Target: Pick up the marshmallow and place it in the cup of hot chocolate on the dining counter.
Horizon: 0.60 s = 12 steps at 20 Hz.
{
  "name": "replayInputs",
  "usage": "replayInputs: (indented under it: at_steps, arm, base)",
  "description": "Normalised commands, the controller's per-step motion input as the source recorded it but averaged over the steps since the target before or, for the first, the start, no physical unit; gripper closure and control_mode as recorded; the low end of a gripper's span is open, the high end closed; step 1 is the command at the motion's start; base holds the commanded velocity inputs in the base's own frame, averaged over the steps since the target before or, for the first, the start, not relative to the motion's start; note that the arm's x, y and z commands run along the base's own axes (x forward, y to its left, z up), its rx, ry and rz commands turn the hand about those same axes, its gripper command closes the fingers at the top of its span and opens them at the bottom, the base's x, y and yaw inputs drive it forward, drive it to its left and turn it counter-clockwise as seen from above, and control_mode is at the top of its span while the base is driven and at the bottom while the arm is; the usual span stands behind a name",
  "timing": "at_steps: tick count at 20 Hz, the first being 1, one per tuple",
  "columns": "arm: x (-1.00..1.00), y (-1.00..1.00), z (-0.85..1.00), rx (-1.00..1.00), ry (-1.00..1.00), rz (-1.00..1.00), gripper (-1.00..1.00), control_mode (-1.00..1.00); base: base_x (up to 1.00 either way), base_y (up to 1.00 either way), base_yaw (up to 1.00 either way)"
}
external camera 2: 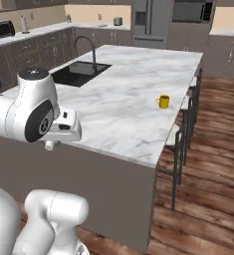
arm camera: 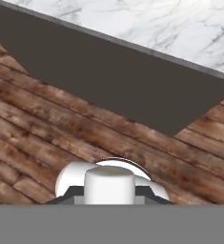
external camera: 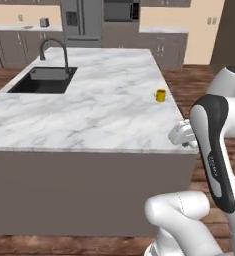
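On the desk (external camera: 89, 115), near its right edge: cup of hot chocolate (external camera: 160, 95) | right base view: chairs (external camera 2: 184, 130) beside that edge | hand view: marshmallow (arm camera: 109, 185) pinched in the tool (arm camera: 108, 193), over wood floor (arm camera: 32, 138)

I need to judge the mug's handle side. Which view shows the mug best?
The right base view: the mug is larger there, with its handle visible toward the sink. The left base view shows it smaller.

both base views share the dining counter (external camera: 89, 115).
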Motion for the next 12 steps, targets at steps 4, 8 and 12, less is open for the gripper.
replayInputs:
  at_steps: [4,8,12]
  arm:
    - [0.00,0.00,0.00,0.00,0.00,0.00,1.00,1.00]
    - [0.00,0.00,0.00,0.00,0.00,0.00,1.00,1.00]
    - [0.00,0.00,0.00,0.00,0.00,0.00,1.00,1.00]
  base:
    - [0.18,-1.00,0.47]
    - [0.10,-1.00,0.46]
    - [0.07,-1.00,0.44]
